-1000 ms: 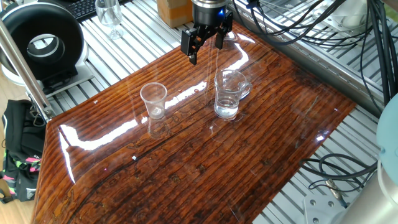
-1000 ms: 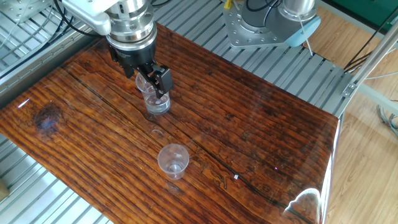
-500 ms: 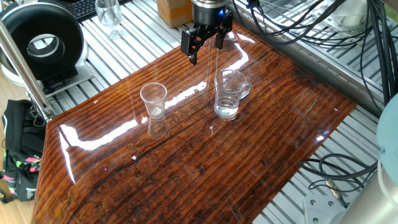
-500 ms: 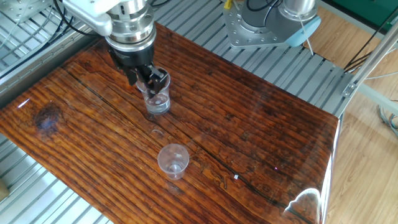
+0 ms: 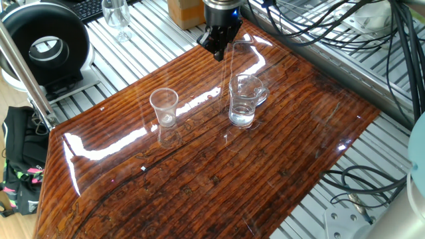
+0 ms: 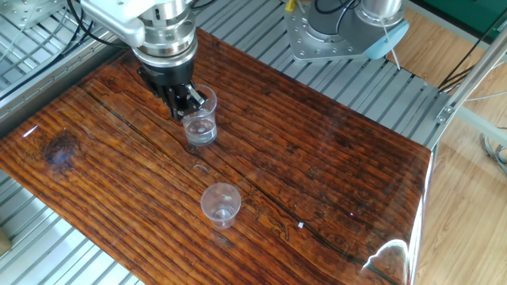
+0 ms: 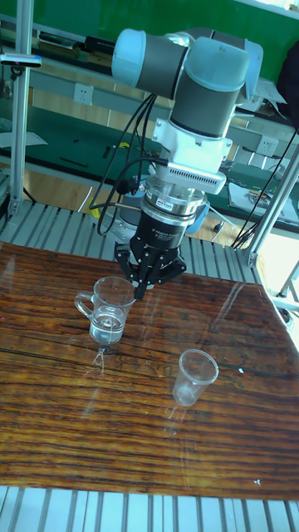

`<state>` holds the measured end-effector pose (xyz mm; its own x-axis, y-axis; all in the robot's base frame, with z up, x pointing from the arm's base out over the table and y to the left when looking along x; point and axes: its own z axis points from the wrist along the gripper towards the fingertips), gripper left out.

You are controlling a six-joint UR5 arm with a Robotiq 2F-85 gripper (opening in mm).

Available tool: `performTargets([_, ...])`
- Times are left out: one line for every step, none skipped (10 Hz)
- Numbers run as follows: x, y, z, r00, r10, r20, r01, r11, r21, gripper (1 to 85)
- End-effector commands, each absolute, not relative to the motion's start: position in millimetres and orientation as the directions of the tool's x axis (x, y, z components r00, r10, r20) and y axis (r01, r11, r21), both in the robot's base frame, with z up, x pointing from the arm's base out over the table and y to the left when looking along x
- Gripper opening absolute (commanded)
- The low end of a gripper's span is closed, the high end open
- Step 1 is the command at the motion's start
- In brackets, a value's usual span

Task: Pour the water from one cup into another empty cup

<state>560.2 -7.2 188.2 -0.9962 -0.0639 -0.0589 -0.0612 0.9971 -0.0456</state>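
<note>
The glass mug (image 5: pixel 244 99) with a side handle stands upright on the wooden table (image 5: pixel 199 179), a little water (image 5: pixel 242 118) in its bottom. The small tapered cup (image 5: pixel 164 106) stands upright to its left, apart from it. My gripper (image 5: pixel 216 46) hangs above the table just behind the mug, its fingers nearly shut and holding nothing. In the other fixed view the gripper (image 6: pixel 184 99) is at the rim of the mug (image 6: pixel 200 120), with the small cup (image 6: pixel 220 204) nearer the camera. The tall fixed view shows the gripper (image 7: pixel 143 281) just right of the mug (image 7: pixel 108 312), above its rim, and the small cup (image 7: pixel 193 376).
A stemmed wine glass (image 5: pixel 117 16), a cardboard box (image 5: pixel 186 12) and a black ring-shaped device (image 5: pixel 46 46) stand off the table at the back. Cables (image 5: pixel 345 26) run along the right side. The arm's base (image 6: pixel 341 32) sits beyond the right edge.
The gripper has nearly shut, so its fingers now are close together in one fixed view. Both cups stay where they were.
</note>
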Motion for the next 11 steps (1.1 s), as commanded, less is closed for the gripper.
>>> performTargets([564.3, -6.0, 189.9, -0.992, -0.101, -0.075, -0.098, 0.994, -0.042, 2.0])
performTargets([564.5, -6.6, 190.4, -0.989, -0.130, -0.074, -0.126, 0.991, -0.046, 2.0])
performTargets([563.2, -10.5, 190.5, -0.987, -0.149, -0.067, -0.145, 0.988, -0.062, 2.0])
performTargets([564.5, -12.5, 189.0, -0.985, -0.157, -0.068, -0.152, 0.986, -0.070, 2.0])
performTargets([566.9, -10.7, 186.6, -0.984, -0.164, -0.074, -0.160, 0.985, -0.066, 2.0])
performTargets([569.0, -9.1, 185.1, -0.983, -0.166, -0.081, -0.161, 0.985, -0.061, 2.0])
performTargets([572.1, -6.6, 184.4, -0.981, -0.170, -0.093, -0.166, 0.985, -0.054, 2.0])
performTargets([573.1, -2.1, 186.3, -0.980, -0.169, -0.102, -0.166, 0.985, -0.038, 2.0])
performTargets([572.4, -0.7, 188.5, -0.980, -0.170, -0.103, -0.167, 0.985, -0.032, 2.0])
performTargets([574.6, -2.9, 188.2, -0.978, -0.180, -0.108, -0.176, 0.983, -0.044, 2.0])
performTargets([576.1, -3.6, 187.4, -0.977, -0.182, -0.112, -0.177, 0.983, -0.048, 2.0])
